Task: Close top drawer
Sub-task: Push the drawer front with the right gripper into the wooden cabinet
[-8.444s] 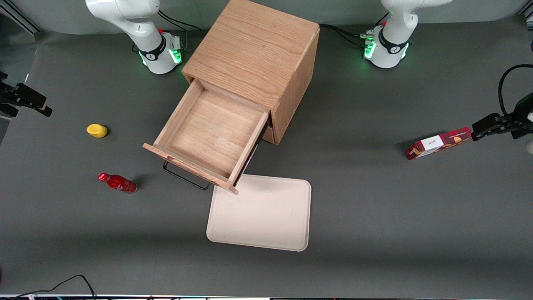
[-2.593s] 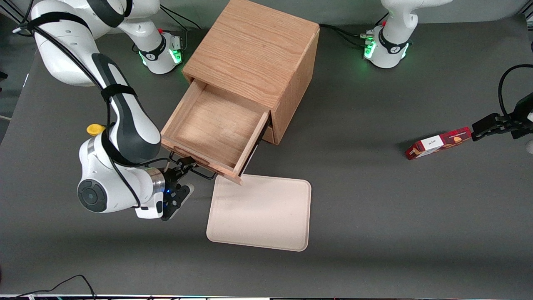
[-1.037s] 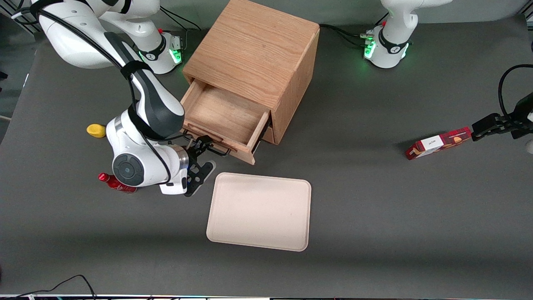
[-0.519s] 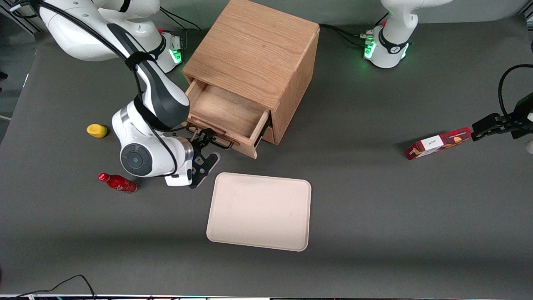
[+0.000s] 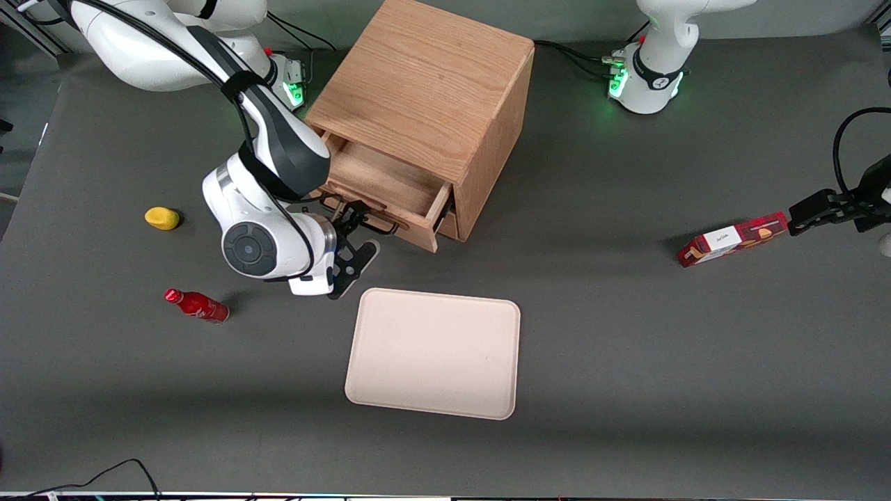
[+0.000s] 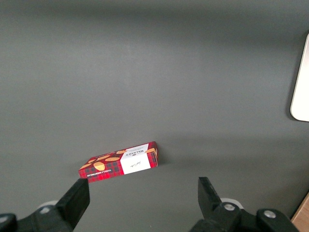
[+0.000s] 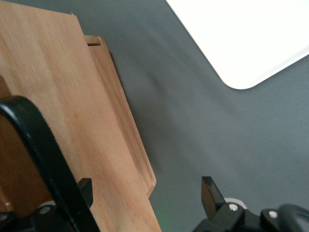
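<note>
Front view: claw [image 5: 357, 235] at oak top drawer [image 5: 381, 189]

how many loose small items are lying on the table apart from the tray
3: a yellow object and a red bottle toward the working arm's end, a red box toward the parked arm's end. The gripper, open, pushes the top drawer.

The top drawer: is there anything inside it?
The visible part of the top drawer shows only bare wood. The rest of its inside is covered by the cabinet and cannot be seen. The gripper, fingers open, is at the drawer's black handle.
</note>
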You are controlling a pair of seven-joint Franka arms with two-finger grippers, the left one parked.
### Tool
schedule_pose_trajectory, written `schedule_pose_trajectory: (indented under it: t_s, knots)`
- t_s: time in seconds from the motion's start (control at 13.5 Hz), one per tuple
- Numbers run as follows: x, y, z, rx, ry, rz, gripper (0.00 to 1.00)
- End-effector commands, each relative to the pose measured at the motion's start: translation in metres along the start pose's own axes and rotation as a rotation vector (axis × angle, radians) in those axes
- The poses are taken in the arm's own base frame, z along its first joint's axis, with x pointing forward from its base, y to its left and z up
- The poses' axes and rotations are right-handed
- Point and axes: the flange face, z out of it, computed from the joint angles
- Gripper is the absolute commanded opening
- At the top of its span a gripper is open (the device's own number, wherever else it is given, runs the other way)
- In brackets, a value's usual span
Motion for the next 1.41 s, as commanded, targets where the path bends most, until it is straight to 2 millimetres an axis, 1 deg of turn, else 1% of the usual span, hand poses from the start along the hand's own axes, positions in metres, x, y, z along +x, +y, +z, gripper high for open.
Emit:
schedule_pose_trajectory:
  t_s: [0.0, 0.15, 0.22, 0.3, 0.74, 0.96, 1.11, 1.19, 1.33]
  knots:
    - [-0.005, -0.016, 0.008, -0.02, -0.014, 0.031, 1.0]
    - [-0.003, -0.026, 0.012, -0.017, -0.022, 0.029, 1.0]
    - [-0.003, -0.028, 0.013, -0.018, -0.024, 0.034, 1.0]
    - [-0.003, -0.035, 0.013, -0.017, -0.025, 0.024, 1.0]
    - [-0.002, -0.055, 0.019, -0.016, -0.038, 0.034, 1.0]
    - [-0.001, -0.063, 0.025, -0.014, -0.048, 0.039, 1.0]
    - [-0.001, -0.066, 0.025, -0.014, -0.048, 0.05, 1.0]
    - [0.0, -0.071, 0.025, -0.013, -0.048, 0.044, 1.0]
    - [0.0, -0.072, 0.027, -0.012, -0.051, 0.053, 1.0]
